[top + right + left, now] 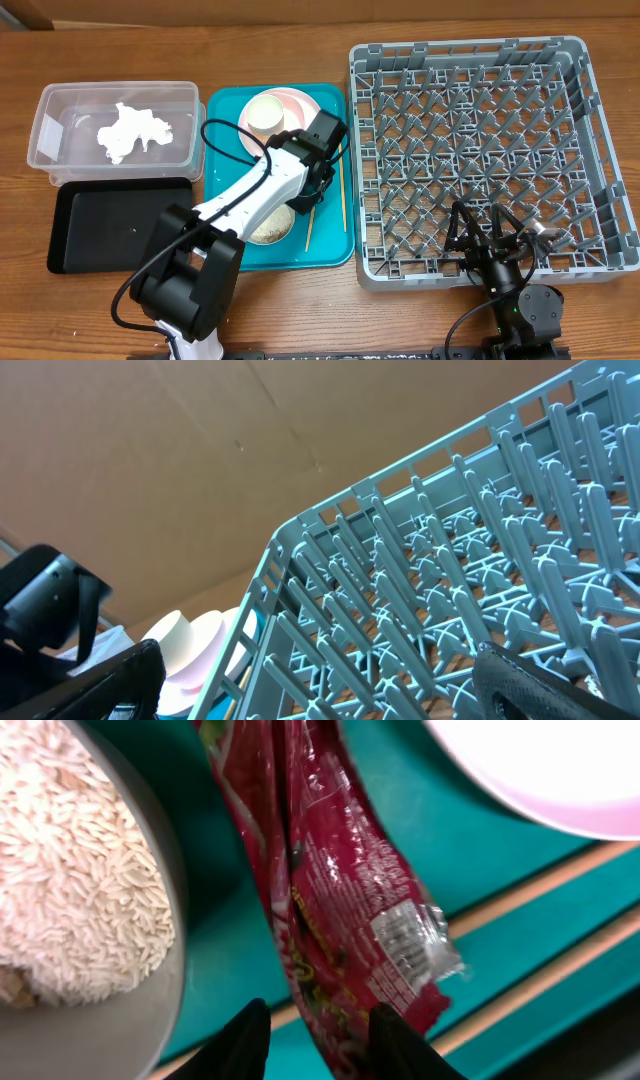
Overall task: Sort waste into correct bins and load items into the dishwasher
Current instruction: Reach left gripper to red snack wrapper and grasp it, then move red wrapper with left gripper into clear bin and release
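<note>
At the left, the clear tub (45,110) holds the napkin (130,132), and the black tray (120,225) lies below it. On the teal tray (325,240), the left arm (250,195) hides the red wrapper (340,910) from overhead and half-covers the bowl (110,1040) of rice (80,870). The left pincer (320,1035) straddles the wrapper, parted, with a sliver of tray showing on one side. The chopsticks (341,195) lie by the tray's right rim. Over the near wall of the rack (480,130), the right pincer (490,235) is spread wide, holding nothing.

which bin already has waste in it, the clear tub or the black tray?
The clear plastic tub at the back left: a crumpled white napkin lies inside it. The black tray, just nearer the robot, holds no napkin.
</note>
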Robot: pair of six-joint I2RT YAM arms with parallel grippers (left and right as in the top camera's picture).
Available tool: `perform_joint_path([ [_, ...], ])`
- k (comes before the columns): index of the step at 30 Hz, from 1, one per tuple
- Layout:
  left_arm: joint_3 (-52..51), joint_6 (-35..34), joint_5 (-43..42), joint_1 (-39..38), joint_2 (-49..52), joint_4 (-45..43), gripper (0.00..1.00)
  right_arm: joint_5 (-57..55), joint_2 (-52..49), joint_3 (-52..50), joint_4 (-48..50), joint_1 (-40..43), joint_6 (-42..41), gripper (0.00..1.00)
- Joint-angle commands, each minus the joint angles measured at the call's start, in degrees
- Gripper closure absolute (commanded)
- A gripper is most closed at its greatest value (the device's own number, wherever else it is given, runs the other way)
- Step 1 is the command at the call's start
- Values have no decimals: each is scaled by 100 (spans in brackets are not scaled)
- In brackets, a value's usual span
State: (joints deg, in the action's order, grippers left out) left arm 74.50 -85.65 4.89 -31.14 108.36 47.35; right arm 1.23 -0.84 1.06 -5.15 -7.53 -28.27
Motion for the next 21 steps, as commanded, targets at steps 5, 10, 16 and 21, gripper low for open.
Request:
perform_joint_path([
  [5, -140, -116, -109, -9, 11, -136, 82, -24, 57, -59, 33, 20, 13, 0],
  [10, -138, -59, -177, -11, 11, -136, 96, -24, 57, -59, 33, 22, 13, 0],
  [16, -98, 74, -192, 42, -52, -133, 96, -24, 57, -59, 33, 20, 15, 0],
  [21, 219, 772, -197, 155, -358, -24, 96, -24, 57, -59, 33, 22, 13, 0],
])
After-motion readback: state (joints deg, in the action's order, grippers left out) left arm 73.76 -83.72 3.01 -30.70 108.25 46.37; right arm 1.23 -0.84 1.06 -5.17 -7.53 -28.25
